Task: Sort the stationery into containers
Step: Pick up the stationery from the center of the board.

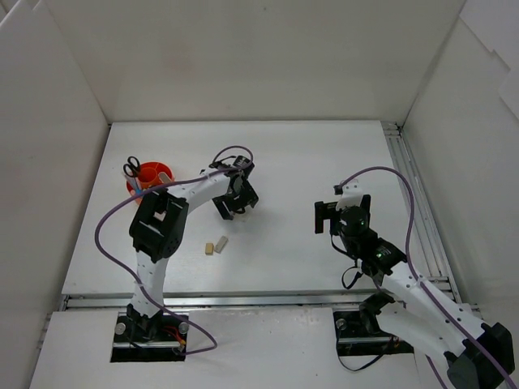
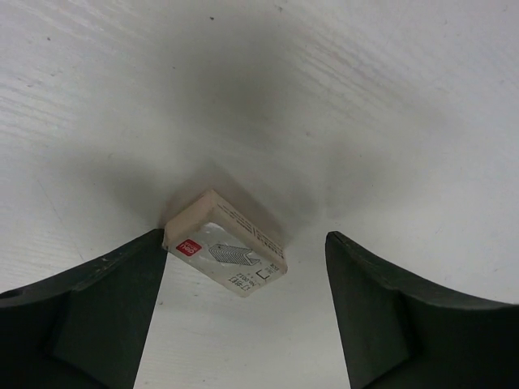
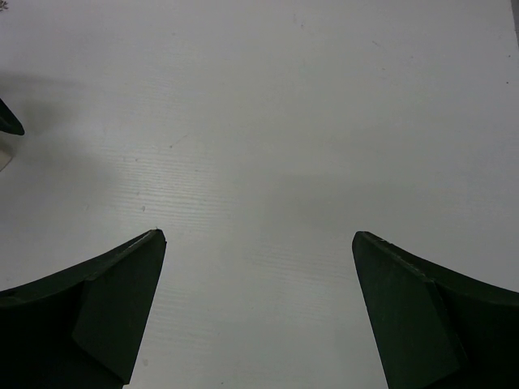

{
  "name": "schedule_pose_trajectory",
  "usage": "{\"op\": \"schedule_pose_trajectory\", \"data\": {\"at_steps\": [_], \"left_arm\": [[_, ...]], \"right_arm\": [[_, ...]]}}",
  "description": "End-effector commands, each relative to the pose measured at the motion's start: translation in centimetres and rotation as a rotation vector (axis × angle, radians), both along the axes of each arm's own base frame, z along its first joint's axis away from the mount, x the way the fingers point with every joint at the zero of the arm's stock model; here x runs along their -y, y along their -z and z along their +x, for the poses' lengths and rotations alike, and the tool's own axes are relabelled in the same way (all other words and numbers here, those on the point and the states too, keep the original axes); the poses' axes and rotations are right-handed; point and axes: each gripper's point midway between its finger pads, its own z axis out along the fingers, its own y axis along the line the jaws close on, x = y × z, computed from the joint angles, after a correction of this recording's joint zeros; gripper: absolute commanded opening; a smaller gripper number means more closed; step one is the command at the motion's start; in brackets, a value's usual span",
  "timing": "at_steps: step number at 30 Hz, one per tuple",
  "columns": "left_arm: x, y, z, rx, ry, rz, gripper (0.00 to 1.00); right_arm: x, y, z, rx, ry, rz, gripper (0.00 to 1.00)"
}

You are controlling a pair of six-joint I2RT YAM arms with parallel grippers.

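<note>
Here, orange-red holder [image 1: 165,172], black-handled scissors [image 1: 131,168] standing in it, handles up

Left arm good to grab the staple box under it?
Likely yes: the staple box lies on the table between the left gripper's open fingers, close against one, nothing blocking.

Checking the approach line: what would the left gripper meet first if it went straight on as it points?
Probably the labelled beige staple box between the fingers of the left gripper, lying on the table just ahead.
</note>
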Motion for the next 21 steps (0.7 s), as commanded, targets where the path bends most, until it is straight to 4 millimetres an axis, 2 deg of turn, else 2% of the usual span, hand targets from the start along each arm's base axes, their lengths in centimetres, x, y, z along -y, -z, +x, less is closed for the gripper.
{"op": "schedule_pose_trajectory", "data": {"at_steps": [1, 3, 6, 10, 14, 16, 17, 19, 20, 21], "left_arm": [[-1.2, -0.7, 0.8, 0.017, -0.057, 0.041, 0.73], [-1.4, -0.7, 0.7, 0.014, -0.062, 0.052, 0.65], [-1.5, -0.9, 0.7, 0.023, -0.052, 0.050, 0.47], [-1.7, -1.9, 0.7, 0.048, -0.010, 0.083, 0.17], [-1.5, -4.3, 1.3, 0.100, 0.048, 0.099, 0.10], [-1.7, -6.4, 2.0, 0.165, 0.104, 0.110, 0.08], [-2.2, -8.2, 2.5, 0.213, 0.110, 0.107, 0.07], [-3.7, -10.3, 3.7, 0.287, 0.121, 0.140, 0.06], [-5.5, -12.1, 4.2, 0.329, 0.136, 0.173, 0.06], [-7.0, -13.0, 4.6, 0.355, 0.125, 0.216, 0.05]], "right_arm": [[0.4, -1.6, 0.7, 0.062, 0.045, 0.038, 0.98], [0.5, -1.6, 0.7, 0.063, 0.048, 0.037, 0.98], [0.5, -1.4, 0.6, 0.060, 0.047, 0.036, 0.98], [0.6, -1.6, 0.6, 0.066, 0.051, 0.038, 0.98], [0.5, -1.8, 0.5, 0.075, 0.046, 0.047, 0.98], [0.5, -1.9, 0.5, 0.081, 0.041, 0.051, 0.98], [0.5, -1.9, 0.5, 0.080, 0.040, 0.048, 0.98], [0.4, -2.0, 0.4, 0.084, 0.032, 0.052, 0.98], [0.4, -1.9, 0.5, 0.084, 0.032, 0.050, 0.98], [0.4, -1.9, 0.5, 0.084, 0.032, 0.051, 0.98]]}}
